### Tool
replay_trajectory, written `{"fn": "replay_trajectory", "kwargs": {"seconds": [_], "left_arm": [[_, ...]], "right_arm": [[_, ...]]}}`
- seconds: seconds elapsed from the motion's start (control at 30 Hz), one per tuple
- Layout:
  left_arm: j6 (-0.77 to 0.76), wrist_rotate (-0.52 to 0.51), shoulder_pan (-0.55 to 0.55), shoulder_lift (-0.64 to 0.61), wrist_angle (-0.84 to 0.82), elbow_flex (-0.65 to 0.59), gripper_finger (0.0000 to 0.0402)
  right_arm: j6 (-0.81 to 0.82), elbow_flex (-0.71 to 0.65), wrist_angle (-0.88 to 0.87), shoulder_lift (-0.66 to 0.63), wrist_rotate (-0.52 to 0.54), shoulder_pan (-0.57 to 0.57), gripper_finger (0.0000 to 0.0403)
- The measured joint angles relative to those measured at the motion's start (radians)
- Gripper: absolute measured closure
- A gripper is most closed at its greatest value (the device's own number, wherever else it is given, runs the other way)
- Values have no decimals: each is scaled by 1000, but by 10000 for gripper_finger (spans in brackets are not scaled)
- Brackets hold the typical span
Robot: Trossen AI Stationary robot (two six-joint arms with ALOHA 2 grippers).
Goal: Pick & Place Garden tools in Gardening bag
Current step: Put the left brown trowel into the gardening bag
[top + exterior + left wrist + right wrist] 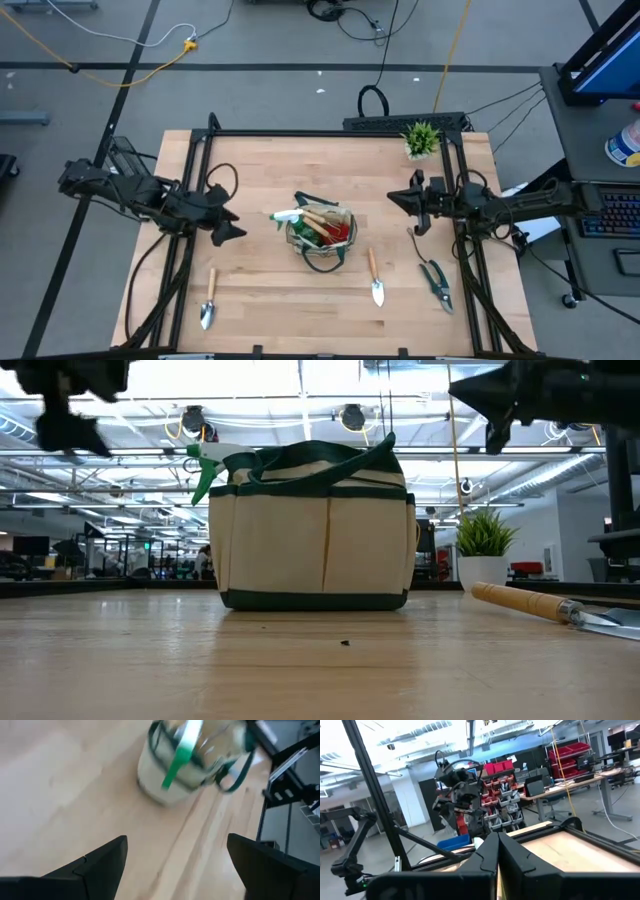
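Three tools are seen lying loose on the wooden table (260, 290): one trowel (208, 303) near the front left, a second trowel (375, 279) to the right of the gardening bag (322, 236), and the pruning shears (436, 282) further right, near the table's front right corner. All three are well apart from the bag.

The gardening bag is positioned upright at the centre of the table. A green spray bottle (291, 215) is held in it, with the nozzle projecting over the rim on the left side. Wooden handles and a red item are also visible inside the bag from above; these cannot be identified further.

The left gripper (226, 222) is held above the table to the left of the bag, with its fingers (102, 862) spread wide and nothing between them. The right gripper (416, 208) is raised above the right side of the table, with its fingers (487, 852) pressed fully together and nothing gripped. Neither gripper is in contact with a tool or the bag.

A small potted plant (421, 139) is located at the rear right of the table.
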Motion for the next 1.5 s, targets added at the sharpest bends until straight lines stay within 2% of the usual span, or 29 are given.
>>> {"fn": "replay_trajectory", "kwargs": {"seconds": [0.17,0.37,0.6,1.0,1.23,1.5], "left_arm": [[-218,89,-36,7,-118,0,53],[-412,211,-100,51,-256,0,53],[-575,268,-181,130,-334,0,53],[-760,277,-323,307,-333,0,53],[-883,321,-403,390,-320,0,53],[-998,319,-462,444,-194,0,53]], "right_arm": [[2,-78,81,-41,5,0,402],[3,-151,202,-71,52,0,402],[6,-178,243,-79,99,0,402],[-22,-180,206,-79,100,0,402],[-44,-180,138,-79,69,0,402],[-67,-181,4,-78,49,0,403]]}}
